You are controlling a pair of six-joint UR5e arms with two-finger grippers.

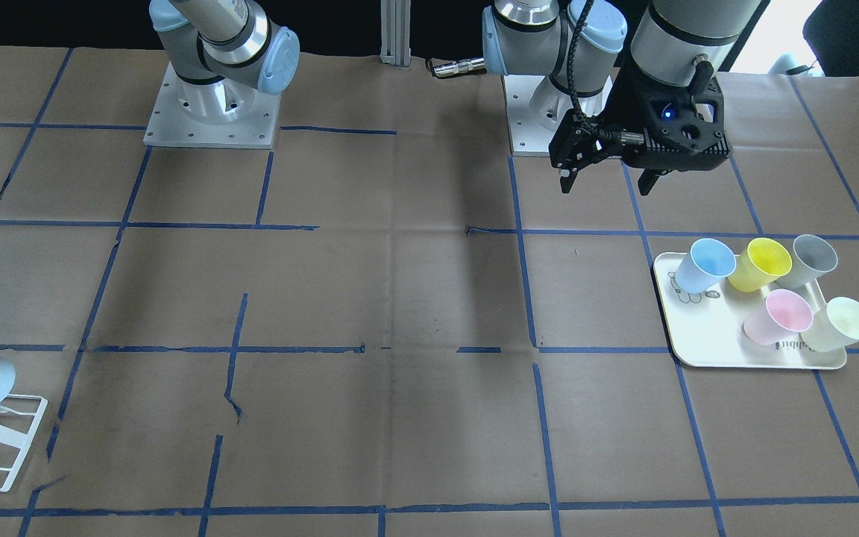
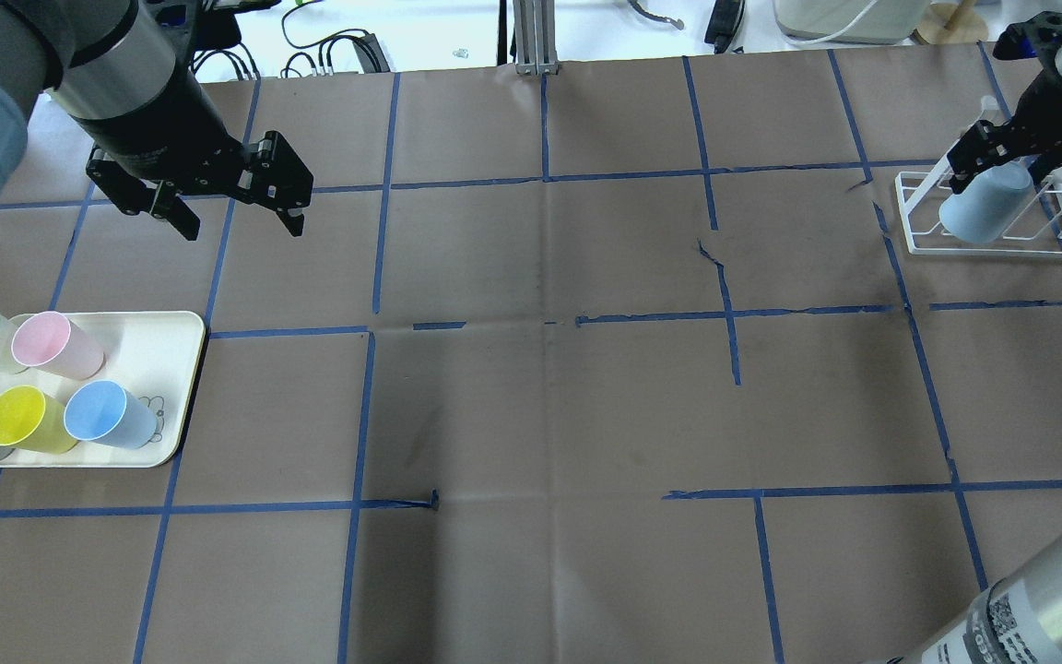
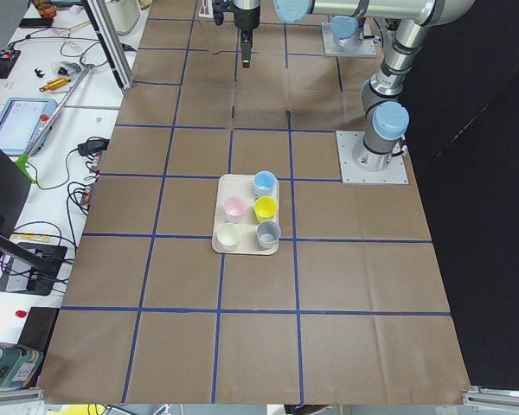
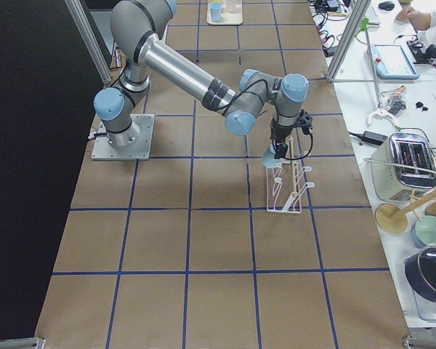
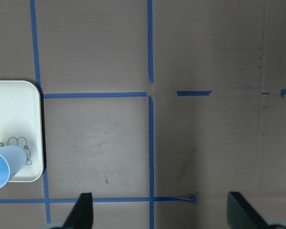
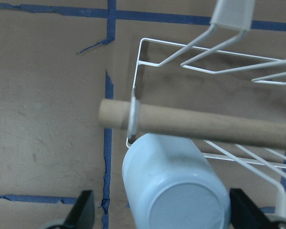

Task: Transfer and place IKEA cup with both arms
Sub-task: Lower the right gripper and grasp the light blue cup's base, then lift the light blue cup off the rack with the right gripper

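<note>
IKEA cup on rack; five cups in tray.

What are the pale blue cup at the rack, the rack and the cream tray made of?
The IKEA cup looks like matte plastic: smooth, evenly coloured, softly shaded. The rack seems to be white-coated metal wire, judging by its thin bent rods. The tray is probably plastic too: cream, smooth, rounded corners, a printed drawing.
</note>
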